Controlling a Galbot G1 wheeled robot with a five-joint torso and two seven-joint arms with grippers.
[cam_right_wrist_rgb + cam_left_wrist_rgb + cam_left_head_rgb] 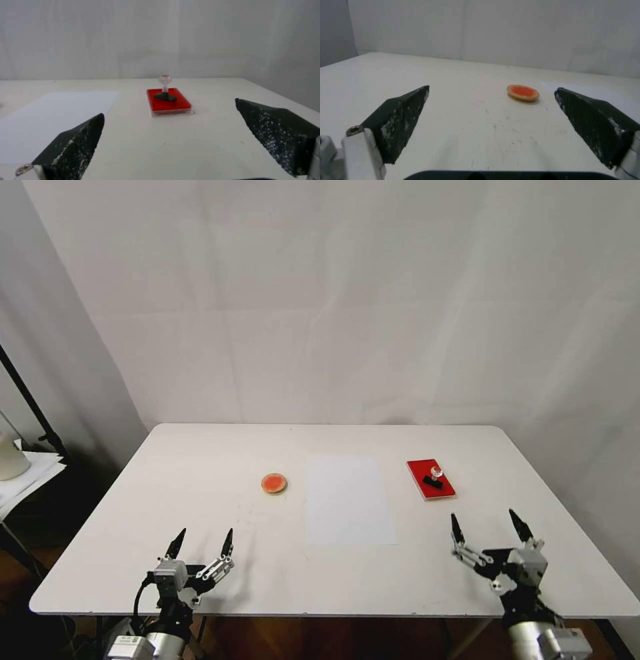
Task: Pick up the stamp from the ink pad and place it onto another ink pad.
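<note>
My head view is evenly and softly lit, the white desk (200, 553) bright and free of glare. Shadows are faint: a pale one spreads beside my left gripper (203, 543), and a thin dark one hugs the round ink pad (523, 92) in my left wrist view. Both wrist views are dimmer, greyer and soft all over. My own fingers (71, 147) loom dark and blurred at the near edge, and the stamp's (165, 90) clear knob is smeared. The room at my far left lies in shade.
</note>
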